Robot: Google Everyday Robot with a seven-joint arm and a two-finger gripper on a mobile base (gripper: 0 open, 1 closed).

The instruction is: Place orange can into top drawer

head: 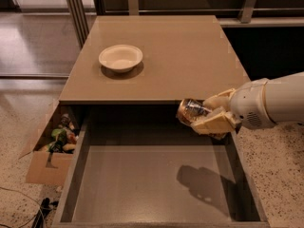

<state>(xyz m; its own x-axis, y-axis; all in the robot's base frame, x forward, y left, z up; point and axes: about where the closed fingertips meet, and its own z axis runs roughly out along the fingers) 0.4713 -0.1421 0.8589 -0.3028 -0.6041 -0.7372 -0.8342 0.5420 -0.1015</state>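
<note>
Far left, on the floor: brown cardboard box (45,167) of clutter, not part of this. White round bowl (120,57) sits on the flat tan bench (190,46), well apart from the action. In front & below, the wide shallow grey-brown top drawer (142,184) is pulled open, btm bare. Over its rear right part, the small shiny metal orange can (190,111) hangs tilted on its side, clamped in the cream tool (203,114), w/ its shadow near the right wall. Step in hand: lower & release. To do it well, prob shift a bit toward centre so the can clears that wall, go down close to the btm, then part the fingers. Let go from height, it would likely roll.
</note>
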